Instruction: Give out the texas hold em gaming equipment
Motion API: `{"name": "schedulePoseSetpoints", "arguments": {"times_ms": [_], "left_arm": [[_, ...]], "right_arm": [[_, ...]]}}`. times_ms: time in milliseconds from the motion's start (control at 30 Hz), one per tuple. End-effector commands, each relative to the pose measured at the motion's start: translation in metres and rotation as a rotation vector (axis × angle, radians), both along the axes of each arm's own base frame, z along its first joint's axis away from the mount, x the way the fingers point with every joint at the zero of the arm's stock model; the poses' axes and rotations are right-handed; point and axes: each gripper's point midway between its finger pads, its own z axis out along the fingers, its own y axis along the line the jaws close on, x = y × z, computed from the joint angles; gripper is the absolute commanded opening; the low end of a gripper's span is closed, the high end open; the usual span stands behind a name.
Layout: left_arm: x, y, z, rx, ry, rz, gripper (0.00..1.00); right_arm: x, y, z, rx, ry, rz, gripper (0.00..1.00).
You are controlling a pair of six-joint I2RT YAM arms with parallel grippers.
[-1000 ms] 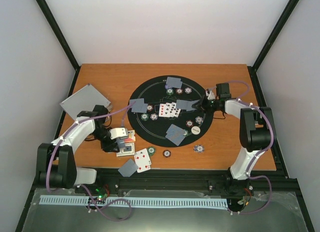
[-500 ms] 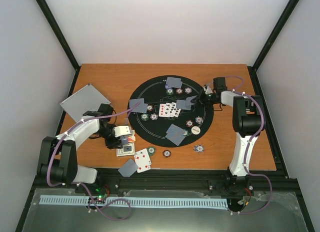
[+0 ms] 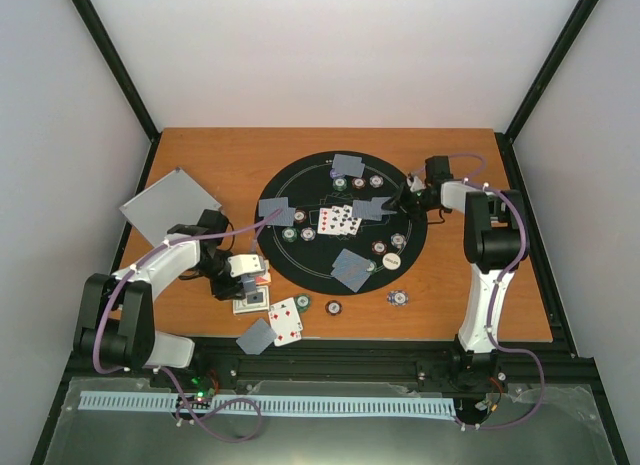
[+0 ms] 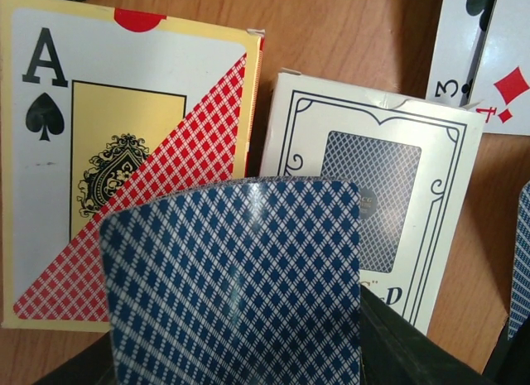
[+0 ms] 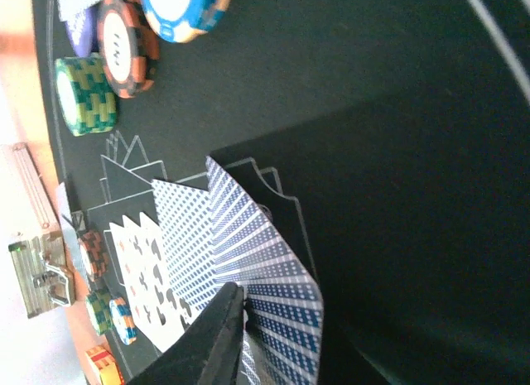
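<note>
Left gripper (image 3: 244, 269) clamps a blue-backed card (image 4: 236, 286), top edge bowed, over two card boxes (image 4: 364, 194) lying side by side. Right gripper (image 3: 398, 203): one finger (image 5: 219, 335) overlaps fanned cards (image 5: 265, 252) on the mat (image 5: 397, 70); closure cannot be told. Chip stacks (image 5: 124, 45) stand well ahead.

The left hand (image 3: 243, 269), arm folded low, pinches a card (image 4: 236, 277); the right hand (image 3: 404, 199) points leftward, arm stretched forward.
</note>
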Motion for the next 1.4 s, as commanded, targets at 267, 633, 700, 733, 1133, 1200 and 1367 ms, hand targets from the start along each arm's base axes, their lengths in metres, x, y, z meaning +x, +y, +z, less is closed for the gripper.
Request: {"name": "schedulePoseSetpoints", "arguments": {"times_ms": [267,633,700,733,1133,1200,1367], "left_arm": [[-0.005,0.004,0.003,0.034,0.024,-0.010,0.71],[-0.002,0.002,0.015,0.024,0.008,-0.008,0.79],[-0.001,0.000,0.022,0.013,0.005,-0.005,0.82],[-0.002,0.000,0.026,0.009,0.004,-0.005,0.85],[0.001,-0.001,0.058,0.005,-0.003,0.024,1.00],[0.006,-0.001,0.067,0.003,-0.020,0.061,1.00],[0.058,0.006,0.112,-0.103,-0.227,0.303,1.00]], "right_arm": [[-0.020,-0.012,0.019,-0.059,-0.022,-0.019,0.38],[-0.031,-0.017,0.037,-0.082,-0.044,-0.031,0.45],[-0.033,-0.017,0.040,-0.086,-0.049,-0.033,0.50],[-0.035,-0.018,0.040,-0.090,-0.046,-0.034,0.52],[-0.045,-0.025,0.056,-0.135,-0.065,-0.046,0.80],[-0.046,-0.029,0.062,-0.163,-0.080,-0.053,0.92],[-0.056,-0.058,0.072,-0.345,-0.133,-0.116,1.00]]}}
